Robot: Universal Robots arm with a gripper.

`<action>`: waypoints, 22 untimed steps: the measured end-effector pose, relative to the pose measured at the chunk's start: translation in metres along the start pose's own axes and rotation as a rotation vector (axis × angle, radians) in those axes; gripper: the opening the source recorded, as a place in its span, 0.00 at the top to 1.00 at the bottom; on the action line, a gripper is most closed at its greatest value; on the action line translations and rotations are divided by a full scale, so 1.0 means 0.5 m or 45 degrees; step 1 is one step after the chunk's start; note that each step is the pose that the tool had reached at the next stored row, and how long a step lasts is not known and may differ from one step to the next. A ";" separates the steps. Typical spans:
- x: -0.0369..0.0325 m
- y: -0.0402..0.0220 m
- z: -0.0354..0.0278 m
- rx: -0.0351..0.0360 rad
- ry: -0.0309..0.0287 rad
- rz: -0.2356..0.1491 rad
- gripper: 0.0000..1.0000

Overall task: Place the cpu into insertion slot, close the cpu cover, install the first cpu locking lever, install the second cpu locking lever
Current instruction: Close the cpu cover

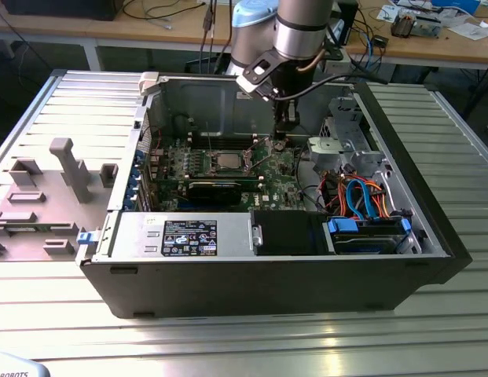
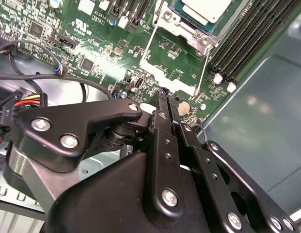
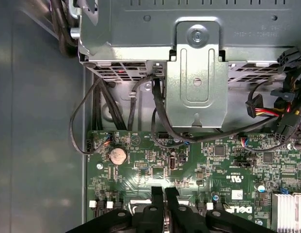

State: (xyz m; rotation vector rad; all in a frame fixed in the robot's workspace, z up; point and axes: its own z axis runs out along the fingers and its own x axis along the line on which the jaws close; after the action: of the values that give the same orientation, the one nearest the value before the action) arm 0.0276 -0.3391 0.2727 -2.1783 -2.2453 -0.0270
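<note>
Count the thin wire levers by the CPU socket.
2, in the second wrist view: one lever at one side of the cpu cover, the other lever at its opposite side.

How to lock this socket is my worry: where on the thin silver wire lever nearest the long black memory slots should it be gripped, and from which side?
Likely the free tip of the thin silver wire lever, the end away from the silver-grey metal cpu cover, pinched across the wire from above: a slim straight rod, seemingly anchored at the cover.
</note>
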 end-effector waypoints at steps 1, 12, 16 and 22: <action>0.000 0.001 0.002 0.0003 0.0001 -0.017 0.84; 0.000 0.013 0.038 0.0012 0.0001 -0.019 0.84; 0.000 0.013 0.043 0.0010 -0.0006 -0.019 0.84; 0.001 0.000 0.040 -0.0087 -0.0015 -0.019 0.84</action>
State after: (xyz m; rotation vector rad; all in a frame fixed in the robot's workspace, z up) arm 0.0278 -0.3384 0.2529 -2.1653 -2.2657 -0.0336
